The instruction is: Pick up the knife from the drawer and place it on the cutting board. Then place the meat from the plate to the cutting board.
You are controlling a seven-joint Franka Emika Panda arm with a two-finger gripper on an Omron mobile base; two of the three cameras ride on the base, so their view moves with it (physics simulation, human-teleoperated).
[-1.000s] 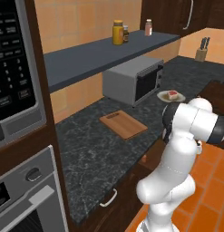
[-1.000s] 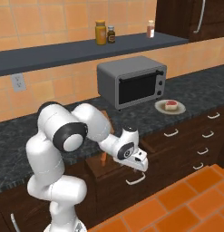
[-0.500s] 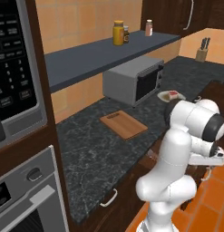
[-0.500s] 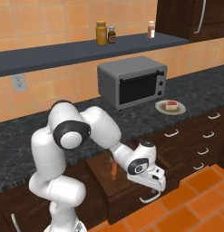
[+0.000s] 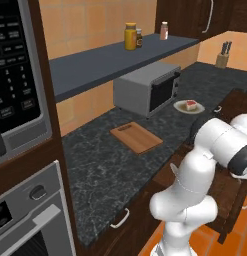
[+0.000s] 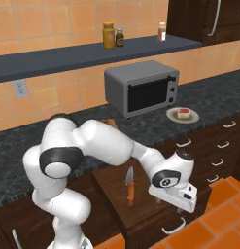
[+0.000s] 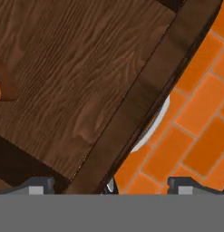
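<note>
Gripper: the two-finger gripper (image 6: 182, 200) on the white arm hangs over the front edge of the pulled-out drawer, its fingers spread wide and holding nothing.
Drawer: the dark brown wooden drawer (image 6: 143, 214) stands open below the counter; its curved silver handle (image 7: 152, 128) shows past the front panel, over the orange floor tiles (image 7: 199, 118).
Knife: the small knife with an orange-brown handle and short grey blade (image 6: 130, 184) lies flat on the drawer bottom, blade pointing toward the counter, just beside the arm's wrist.
Cutting board: the flat light-brown wooden board (image 5: 136, 137) lies bare on the dark speckled counter (image 5: 100, 170).
Plate: the round cream-white plate (image 6: 182, 115) sits near the grey toaster oven (image 6: 141, 87).
Meat: the small red steak slab (image 6: 183, 113) rests on the plate.
</note>
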